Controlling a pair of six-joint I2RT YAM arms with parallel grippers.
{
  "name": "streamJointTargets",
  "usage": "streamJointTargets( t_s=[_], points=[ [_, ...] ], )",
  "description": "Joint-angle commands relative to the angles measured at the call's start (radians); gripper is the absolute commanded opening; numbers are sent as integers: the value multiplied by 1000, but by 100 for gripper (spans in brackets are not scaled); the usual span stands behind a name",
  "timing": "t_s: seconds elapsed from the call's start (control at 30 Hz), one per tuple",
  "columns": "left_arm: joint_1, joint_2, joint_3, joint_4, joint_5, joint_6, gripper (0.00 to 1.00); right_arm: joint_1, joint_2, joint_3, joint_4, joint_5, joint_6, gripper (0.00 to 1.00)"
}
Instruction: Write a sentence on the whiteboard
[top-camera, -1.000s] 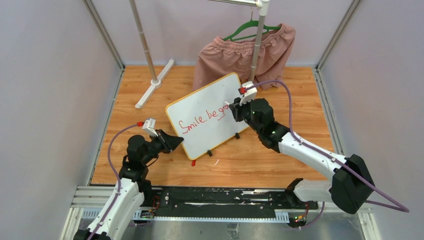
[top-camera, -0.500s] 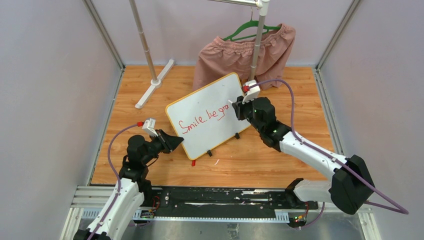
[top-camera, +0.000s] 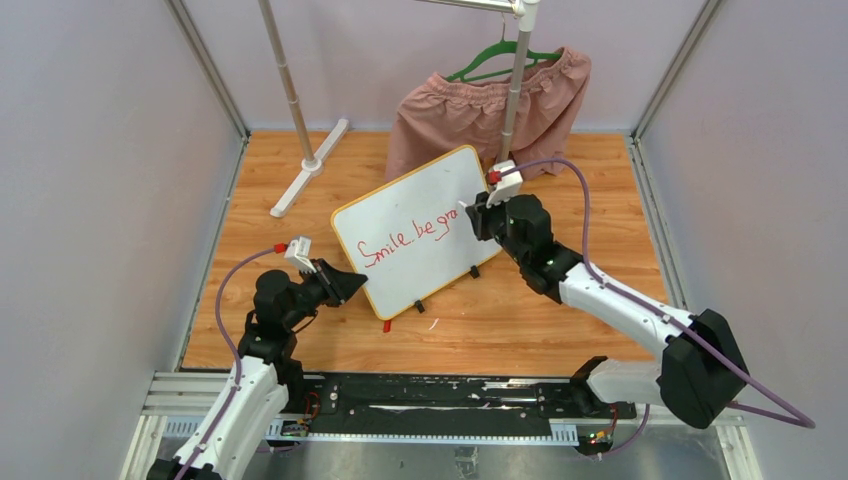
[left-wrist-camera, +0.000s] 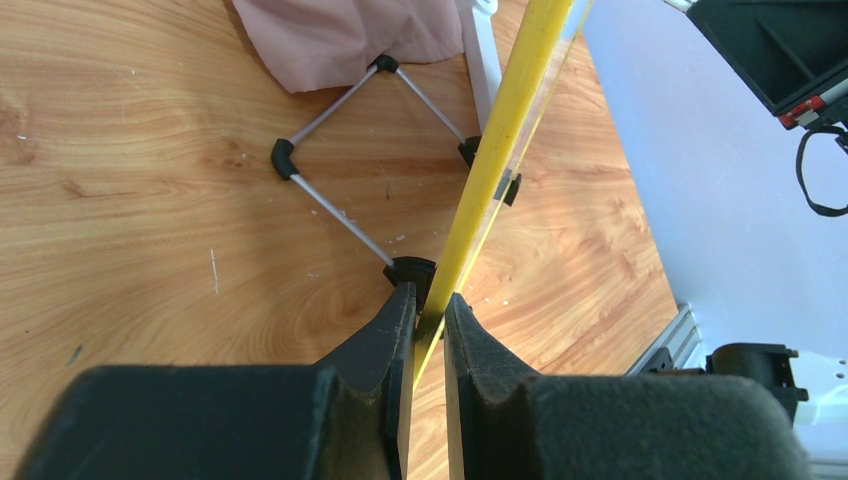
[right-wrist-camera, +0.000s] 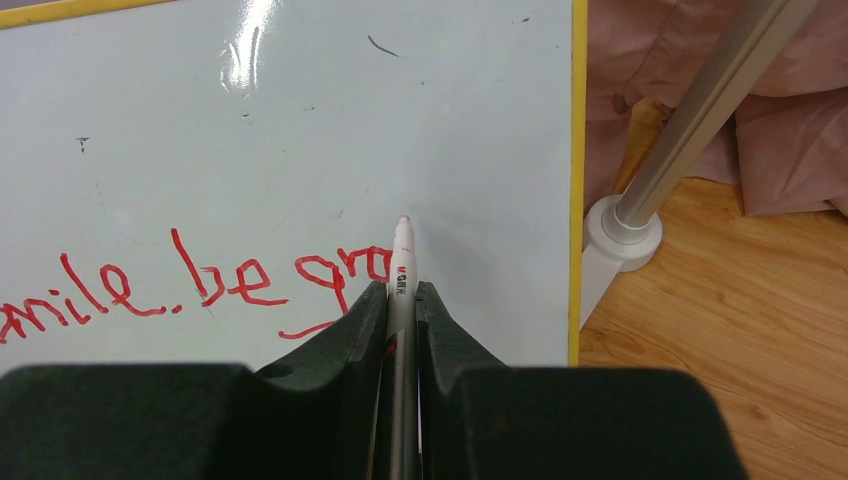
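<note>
The whiteboard (top-camera: 420, 200) stands tilted on the wooden floor, white with a yellow rim (right-wrist-camera: 576, 150). Red cursive writing (top-camera: 405, 238) on it reads "Smile. be gra"; in the right wrist view it shows as "mile. be gra" (right-wrist-camera: 230, 282). My left gripper (top-camera: 352, 284) is shut on the board's lower left yellow edge (left-wrist-camera: 497, 150), seen edge-on. My right gripper (top-camera: 474, 215) is shut on a white marker (right-wrist-camera: 402, 262), whose tip is at the board just right of the last letter.
A pink garment (top-camera: 490, 105) hangs on a green hanger from a rack behind the board. The rack's pole (right-wrist-camera: 700, 110) and white foot (right-wrist-camera: 622, 225) stand just right of the board. A second rack pole and foot (top-camera: 310, 165) stand at back left. The board's wire stand (left-wrist-camera: 345, 150) sits behind it.
The right gripper has moved a little to the right and up along the board, and the writing has grown from "gr" to "gra". The left arm has not moved.
</note>
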Motion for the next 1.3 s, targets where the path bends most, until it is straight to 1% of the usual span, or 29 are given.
streamJointTargets(
  t_s=[0.0,0.43,0.93,1.27],
  points=[
    [-11,-2,14,-35,-10,6,0,-15,16,2,29,6,13,0],
    [-11,-5,15,-36,-8,6,0,-16,53,0,24,11,19,0],
    [-12,-2,17,-39,-9,7,0,-16,26,-74,13,17,37,0],
    [-13,-3,17,-39,-9,8,0,-16,2,-71,2,68,36,0]
  ],
)
